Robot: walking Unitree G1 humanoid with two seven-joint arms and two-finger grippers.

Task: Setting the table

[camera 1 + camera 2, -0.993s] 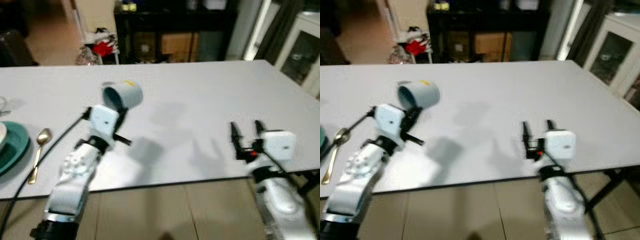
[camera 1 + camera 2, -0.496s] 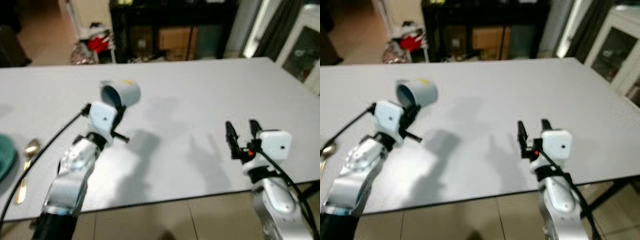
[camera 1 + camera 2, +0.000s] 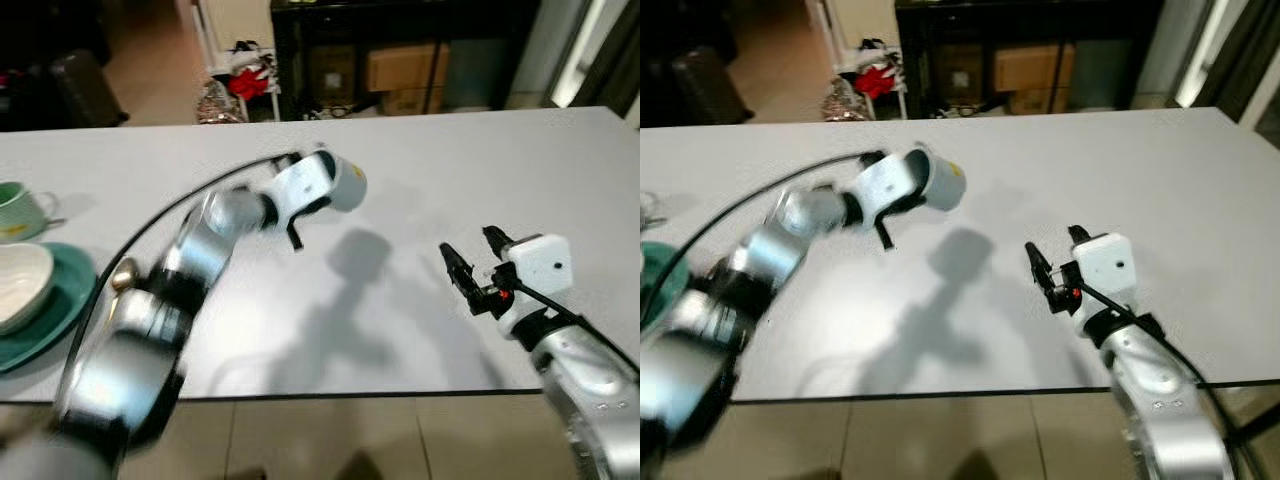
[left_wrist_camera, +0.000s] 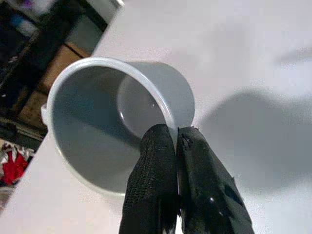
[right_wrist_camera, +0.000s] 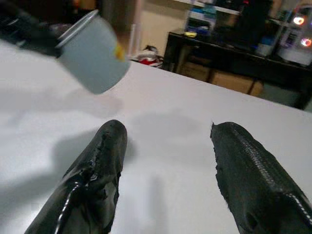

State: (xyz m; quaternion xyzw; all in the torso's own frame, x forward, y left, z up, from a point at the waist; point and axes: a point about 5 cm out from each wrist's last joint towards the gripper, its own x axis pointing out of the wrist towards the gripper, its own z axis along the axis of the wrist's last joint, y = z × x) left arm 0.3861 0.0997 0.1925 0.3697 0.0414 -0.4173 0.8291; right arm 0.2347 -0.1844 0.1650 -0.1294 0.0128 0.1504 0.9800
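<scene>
A grey cup (image 3: 343, 184) hangs tilted on its side above the middle of the white table (image 3: 480, 160), casting a shadow below it. My left gripper (image 4: 175, 132) is shut on the grey cup's rim, one finger inside and one outside, with the arm stretched out and blurred. My right gripper (image 3: 470, 262) stands open over the table near its front edge, to the right of the cup, nothing between its fingers (image 5: 100, 161). From the right wrist the grey cup (image 5: 93, 52) appears ahead, off the surface.
At the table's left end a white bowl (image 3: 22, 285) rests on a teal plate (image 3: 55, 315), with a green mug (image 3: 20, 207) behind it and a gold spoon (image 3: 123, 276) beside it. A dark shelf with cardboard boxes (image 3: 400, 70) stands beyond the table.
My left arm has swung out and carried the grey cup rightward toward the table's middle. The camera has shifted, bringing the plate, bowl and mug into view. The right gripper stays open.
</scene>
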